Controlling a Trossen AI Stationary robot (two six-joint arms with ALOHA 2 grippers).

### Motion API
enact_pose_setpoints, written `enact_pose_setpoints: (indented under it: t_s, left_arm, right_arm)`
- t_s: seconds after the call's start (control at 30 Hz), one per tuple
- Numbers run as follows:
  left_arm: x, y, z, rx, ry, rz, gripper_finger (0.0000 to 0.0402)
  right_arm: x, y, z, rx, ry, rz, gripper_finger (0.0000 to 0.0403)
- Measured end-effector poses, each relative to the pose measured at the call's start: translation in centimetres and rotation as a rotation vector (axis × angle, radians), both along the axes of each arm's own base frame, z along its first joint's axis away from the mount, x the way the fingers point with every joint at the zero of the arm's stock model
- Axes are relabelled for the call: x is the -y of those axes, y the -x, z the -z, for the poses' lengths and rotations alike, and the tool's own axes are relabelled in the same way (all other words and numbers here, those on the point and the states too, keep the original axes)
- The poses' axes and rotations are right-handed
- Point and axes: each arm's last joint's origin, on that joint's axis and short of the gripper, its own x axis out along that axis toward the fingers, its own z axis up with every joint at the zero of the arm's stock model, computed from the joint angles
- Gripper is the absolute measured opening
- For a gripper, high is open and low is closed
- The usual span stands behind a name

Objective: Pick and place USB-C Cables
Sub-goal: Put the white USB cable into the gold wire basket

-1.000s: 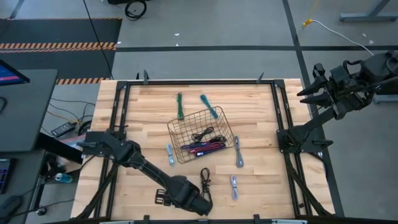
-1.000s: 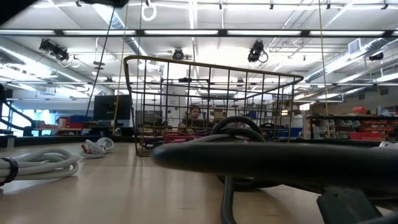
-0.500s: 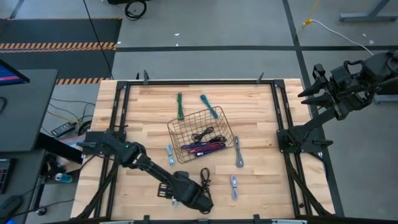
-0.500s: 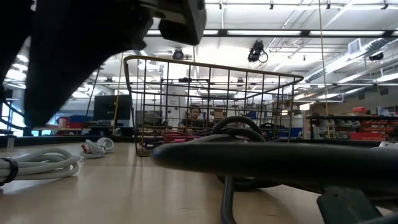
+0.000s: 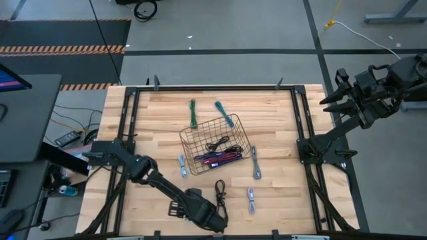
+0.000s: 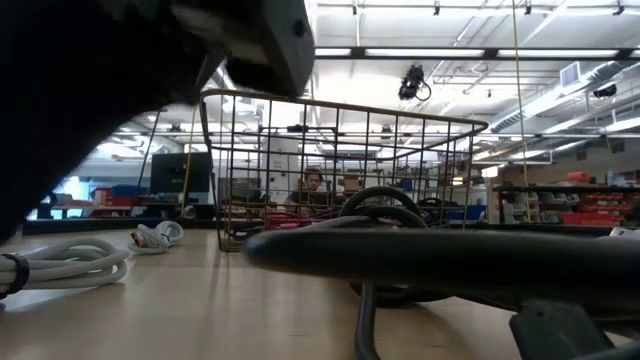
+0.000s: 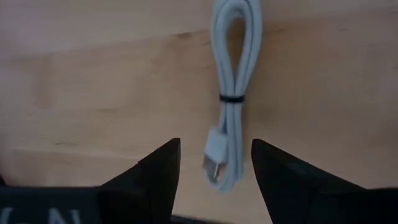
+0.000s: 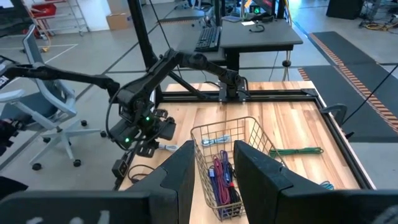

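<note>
Several cables [image 5: 220, 159] fill the basket [image 5: 189, 141]; six wait on the counter [image 5: 280, 200], my half-open, empty left claw [image 7: 214, 167] straddling a pale one [image 7: 231, 93] at seven o'clock.

The left arm reaches low across the table's near edge, its left gripper [image 7: 214, 165] pointing straight down with fingers spread apart. The right arm is raised clear of the table's right side, its right gripper [image 8: 214, 163] partly parted.
</note>
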Motion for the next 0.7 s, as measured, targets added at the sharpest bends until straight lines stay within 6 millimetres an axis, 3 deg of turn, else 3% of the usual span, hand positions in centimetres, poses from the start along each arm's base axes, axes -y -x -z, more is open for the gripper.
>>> enact_pose_setpoints:
  t_s: [0.2, 0.37, 0.47, 0.63, 0.7]
  left_arm:
    - [0.4, -0.9, 1.7, 0.050, 0.016, 0.017, 0.0204]
    - [0.4, -0.9, 1.9, 0.042, 0.024, 0.017, 0.0191]
    - [0.0, -1.0, 1.9, 0.026, 0.014, 0.013, 0.0151]
    - [-0.7, -0.9, 1.9, -0.011, -0.010, 0.024, 0.0037]
    - [-1.1, -0.9, 1.7, -0.022, -0.030, 0.021, 0.0037]
  right_arm:
    - [0.0, 0.0, 0.0, 0.001, -0.001, 0.000, 0.0117]
    - [0.0, 0.0, -0.1, 0.013, -0.006, 0.000, 0.0117]
    - [0.0, 0.0, -0.1, 0.013, -0.006, 0.000, 0.0117]
    - [0.0, 0.0, -0.1, 0.014, -0.006, 0.000, 0.0117]
    - [0.0, -0.1, -0.2, 0.018, -0.008, 0.000, 0.0117]
